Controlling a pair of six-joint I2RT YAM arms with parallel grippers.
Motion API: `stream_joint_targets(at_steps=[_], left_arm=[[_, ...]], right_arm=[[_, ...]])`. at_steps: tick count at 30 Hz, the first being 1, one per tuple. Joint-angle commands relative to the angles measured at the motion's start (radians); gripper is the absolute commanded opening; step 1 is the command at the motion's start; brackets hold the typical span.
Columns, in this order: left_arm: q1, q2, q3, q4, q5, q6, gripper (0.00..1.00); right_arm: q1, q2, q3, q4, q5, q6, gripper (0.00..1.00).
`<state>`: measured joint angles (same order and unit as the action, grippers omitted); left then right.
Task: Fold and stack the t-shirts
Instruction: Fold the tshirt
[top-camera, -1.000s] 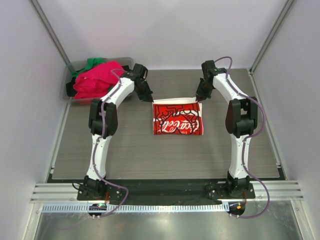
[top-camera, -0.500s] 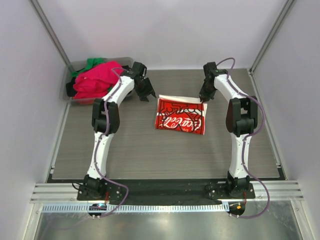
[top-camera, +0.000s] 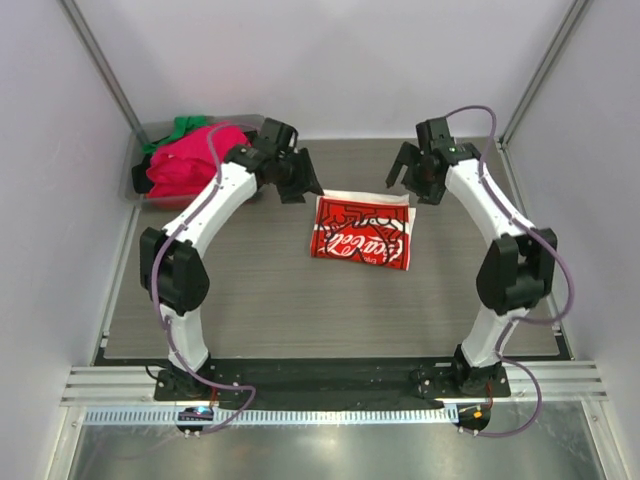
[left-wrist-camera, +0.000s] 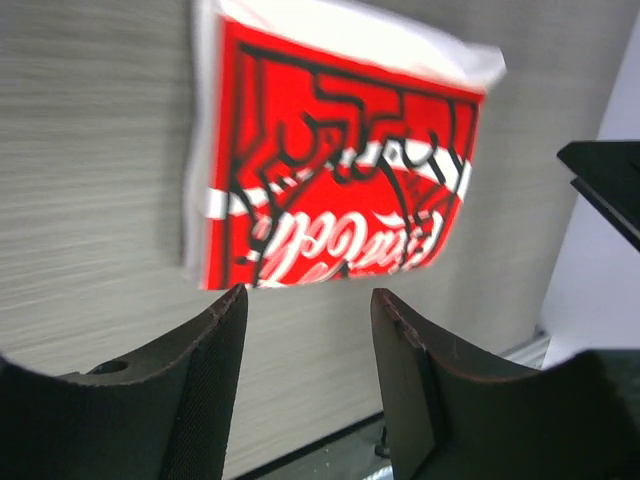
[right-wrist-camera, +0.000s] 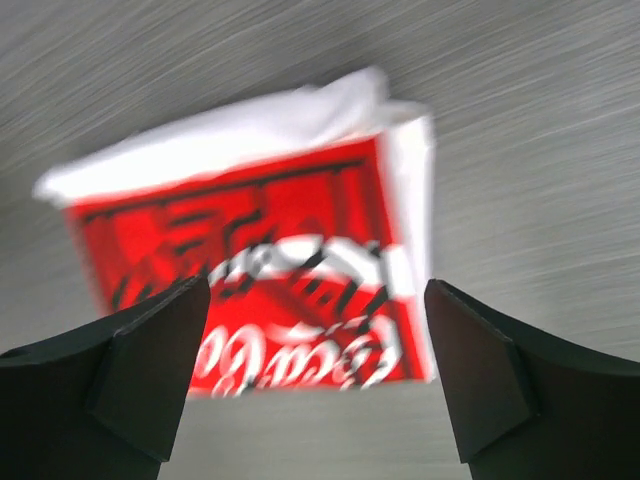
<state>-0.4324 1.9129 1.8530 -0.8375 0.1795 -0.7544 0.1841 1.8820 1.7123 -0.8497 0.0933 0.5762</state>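
Top external: folded red t-shirt flat on table; left claw, right claw open, empty.

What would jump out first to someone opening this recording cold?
The folded red t-shirt with white print, lying flat in the middle of the table, grabs the eye. Above its two far corners the left tool and the right tool hang open, holding nothing. At the far left, a bright pink-red t-shirt is heaped over a green t-shirt in the grey bin.
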Motion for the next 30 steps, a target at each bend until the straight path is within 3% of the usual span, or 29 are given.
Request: stream_joint_targets(at_steps=[1,3,6,16,21,30], left_arm=[[-0.071,0.034,-0.086,0.096,0.078,-0.025,0.53],[-0.086,0.06,-0.129,0.147,0.145,-0.054,0.51],[-0.104,0.106,-0.178,0.261,0.196,-0.106,0.5],[-0.088,0.235,-0.3,0.31,0.127,-0.037,0.43],[-0.075,0.204,-0.386,0.273,-0.006,0.038,0.42],[-0.043,0.04,-0.218,-0.05,-0.359,0.22,0.49]], right_arm=[[0.084,-0.156,-0.138,0.11,-0.197,0.054,0.92],[0.109,-0.204,-0.302,0.246,-0.368,0.117,0.82],[0.109,-0.218,-0.485,0.362,-0.443,0.149,0.68],[-0.076,-0.172,-0.831,0.462,-0.437,0.045,0.58],[-0.095,-0.218,-0.865,0.4,-0.368,0.017,0.58],[-0.094,-0.3,-0.792,0.279,-0.291,-0.002,0.61]])
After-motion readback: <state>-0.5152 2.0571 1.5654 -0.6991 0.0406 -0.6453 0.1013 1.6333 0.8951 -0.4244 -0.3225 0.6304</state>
